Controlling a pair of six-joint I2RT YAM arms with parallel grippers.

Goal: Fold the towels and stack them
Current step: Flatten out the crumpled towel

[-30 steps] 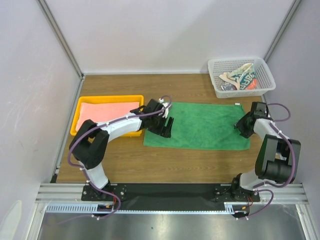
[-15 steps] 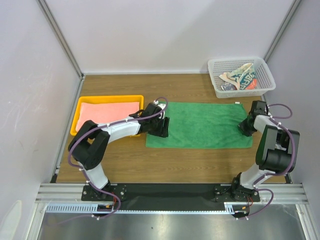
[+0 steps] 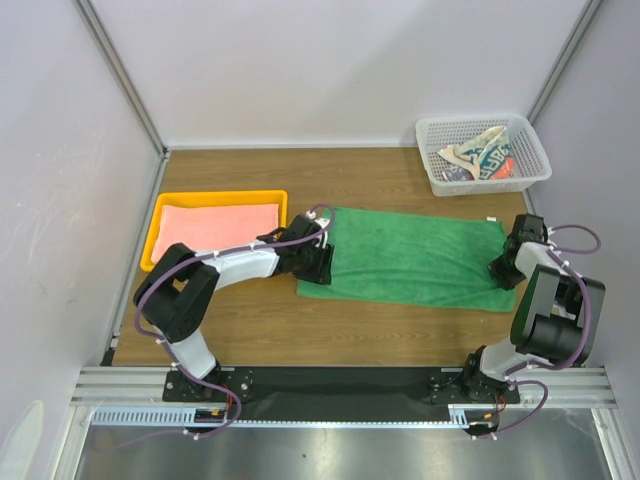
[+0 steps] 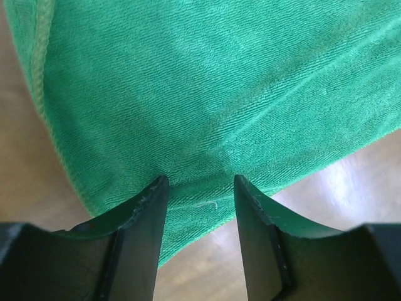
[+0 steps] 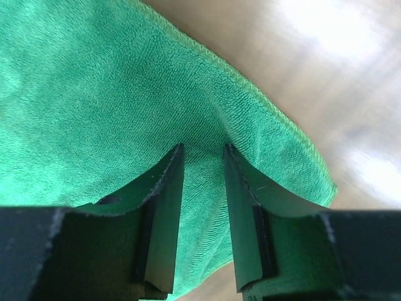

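Note:
The green towel (image 3: 415,258) lies spread flat on the wooden table, slightly skewed. My left gripper (image 3: 318,268) is down at its near-left corner. In the left wrist view its fingers (image 4: 141,213) stand apart over the towel's edge (image 4: 188,125), with cloth and bare table in the gap, so the left gripper (image 4: 197,182) is open. My right gripper (image 3: 503,268) is at the towel's right edge. In the right wrist view the right gripper (image 5: 203,147) is partly open over a raised ridge of green towel (image 5: 94,94). The salmon-pink towel (image 3: 218,222) lies folded in the tray. The patterned towel (image 3: 480,158) is crumpled in the basket.
The yellow tray (image 3: 220,194) sits at the left, close to my left arm. The white mesh basket (image 3: 535,150) stands at the back right corner. Grey walls close in on the left, back and right sides of the table.
The green towel has slid right and skewed. My left gripper moved toward the near-left corner and its jaws narrowed. My right gripper shifted right and nearer, its jaws now narrower over the edge.

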